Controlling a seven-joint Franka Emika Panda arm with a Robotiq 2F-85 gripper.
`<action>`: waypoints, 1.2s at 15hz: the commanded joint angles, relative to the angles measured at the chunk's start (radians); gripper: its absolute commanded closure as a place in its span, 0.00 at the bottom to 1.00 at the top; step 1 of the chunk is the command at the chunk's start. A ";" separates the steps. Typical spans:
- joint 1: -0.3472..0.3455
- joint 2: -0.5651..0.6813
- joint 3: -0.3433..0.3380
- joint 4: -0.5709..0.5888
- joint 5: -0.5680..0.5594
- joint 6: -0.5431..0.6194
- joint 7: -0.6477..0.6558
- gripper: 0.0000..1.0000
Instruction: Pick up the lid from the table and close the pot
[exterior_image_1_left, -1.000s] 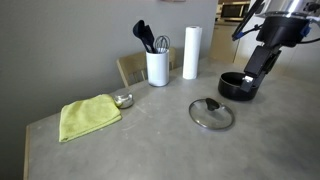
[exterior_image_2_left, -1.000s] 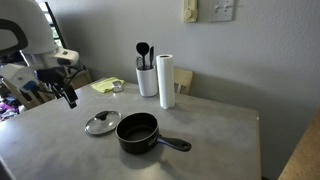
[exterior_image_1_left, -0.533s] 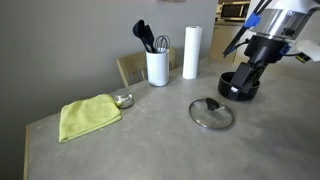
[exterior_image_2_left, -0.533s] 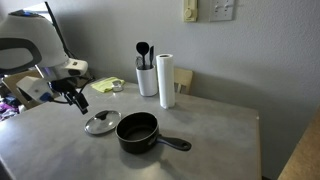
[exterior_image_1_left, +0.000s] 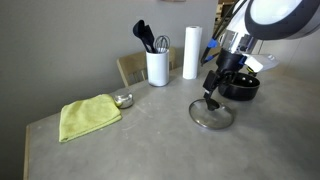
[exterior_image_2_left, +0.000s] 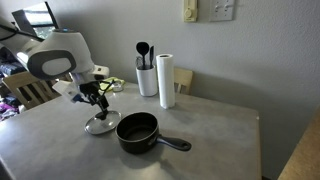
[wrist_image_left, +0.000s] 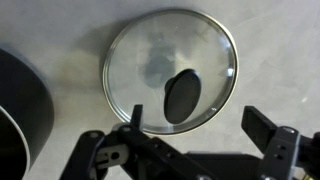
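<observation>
Gripper (exterior_image_1_left: 212, 100) hangs directly over the round clear glass lid with metal rim (exterior_image_1_left: 211, 114), jaws spread wide and holding nothing. In the wrist view the two fingers (wrist_image_left: 272, 140) straddle the dark oval knob (wrist_image_left: 181, 97) from above; I can't tell whether they touch anything. The lid lies flat on the grey mottled stone-look table (exterior_image_1_left: 150, 150). It sits just beside the small shallow black saucepan (exterior_image_2_left: 138, 131), with a strip of bare tabletop between the lid rim and the pot wall in the wrist view (wrist_image_left: 15, 110). The pot is open, and its long black handle (exterior_image_2_left: 176, 144) points away from the lid. Behind both, near the wall, a white utensil holder with dark utensils (exterior_image_1_left: 157, 67) and an upright white paper towel roll (exterior_image_1_left: 190, 52) stand side by side, well apart from the lid. A small metal bowl (exterior_image_1_left: 123, 100) and a yellow-green folded cloth (exterior_image_1_left: 88, 116) lie further along the table, the bowl touching or just beside the cloth's edge, both well clear of the lid. A chair back (exterior_image_1_left: 130, 68) shows behind the table next to the holder. Nothing sits between lid and pot. The lid is well in from the table edges in both exterior views. There is open tabletop on the near side of lid and pot (exterior_image_2_left: 220, 150) and between the lid and the bowl.
</observation>
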 joint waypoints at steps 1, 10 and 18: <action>-0.017 0.095 -0.004 0.115 -0.083 -0.033 0.084 0.00; -0.003 0.170 -0.021 0.153 -0.128 -0.079 0.257 0.00; -0.007 0.166 0.003 0.152 -0.111 -0.118 0.270 0.62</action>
